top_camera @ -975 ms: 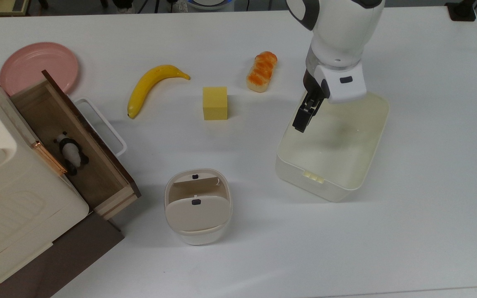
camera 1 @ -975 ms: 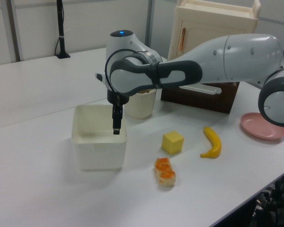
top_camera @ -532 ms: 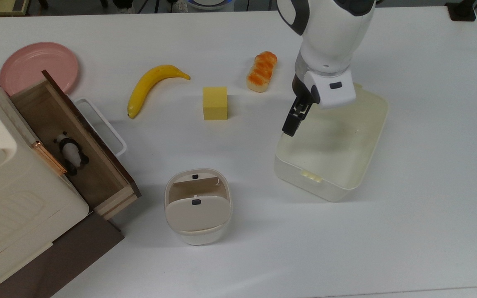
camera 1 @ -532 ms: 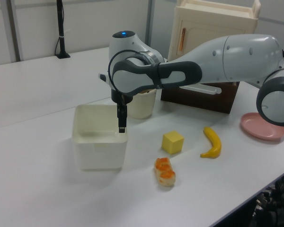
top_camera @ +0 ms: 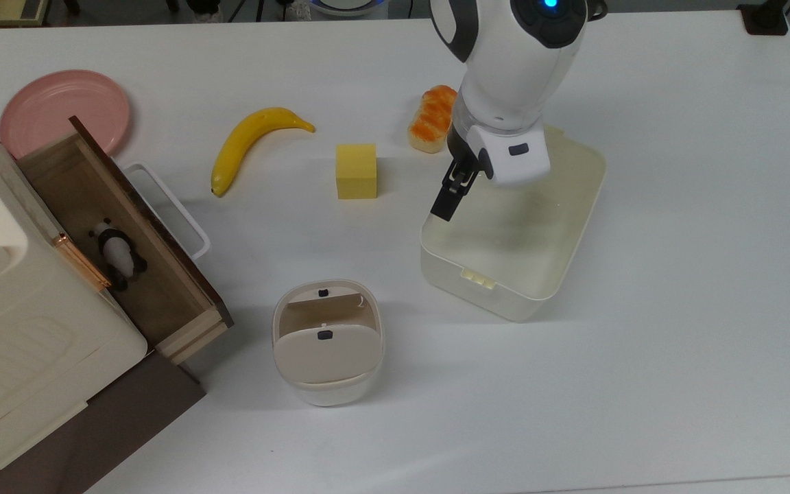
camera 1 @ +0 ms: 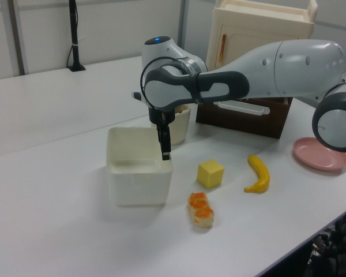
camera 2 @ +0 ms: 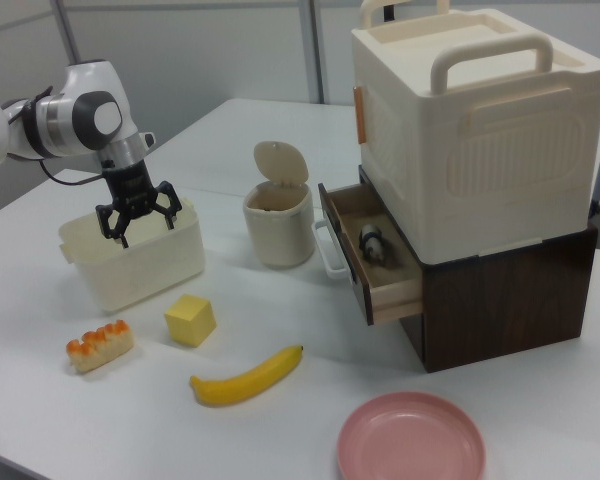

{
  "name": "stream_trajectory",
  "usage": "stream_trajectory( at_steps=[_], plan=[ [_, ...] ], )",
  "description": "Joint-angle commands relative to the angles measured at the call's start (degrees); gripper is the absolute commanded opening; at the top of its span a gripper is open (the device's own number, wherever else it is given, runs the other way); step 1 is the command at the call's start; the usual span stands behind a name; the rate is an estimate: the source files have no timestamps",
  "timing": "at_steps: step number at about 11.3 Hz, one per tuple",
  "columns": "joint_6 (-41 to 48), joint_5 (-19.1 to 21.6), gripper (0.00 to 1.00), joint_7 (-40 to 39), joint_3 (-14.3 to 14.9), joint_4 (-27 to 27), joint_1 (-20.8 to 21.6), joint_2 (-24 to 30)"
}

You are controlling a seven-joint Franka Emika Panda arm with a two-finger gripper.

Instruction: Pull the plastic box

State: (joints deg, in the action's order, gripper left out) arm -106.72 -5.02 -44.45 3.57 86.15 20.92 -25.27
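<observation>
Right of centre in the top view, the gripper (top_camera: pixel 451 197), fingers spread and grasping nothing, hooks the plastic box (top_camera: pixel 518 288) rim near the yellow cube (top_camera: pixel 356 171) on the desk (top_camera: pixel 676 309).

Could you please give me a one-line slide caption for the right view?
Open gripper reaching into the plastic box, with bread, yellow block and banana lying nearby.
</observation>
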Motion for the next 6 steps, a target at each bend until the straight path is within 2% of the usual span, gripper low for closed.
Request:
stream_trajectory(
  at_steps=[1, 4, 6],
  plan=[
    [1.3, 0.4, 1.00, 0.8, 0.4, -0.3, 0.4, 1.3],
    [0.6, 1.0, 1.00, 8.7, -0.4, -2.1, 0.4, 2.6],
    [0.7, 4.0, 1.00, 12.4, -0.4, -2.4, -1.7, 7.4]
  ],
)
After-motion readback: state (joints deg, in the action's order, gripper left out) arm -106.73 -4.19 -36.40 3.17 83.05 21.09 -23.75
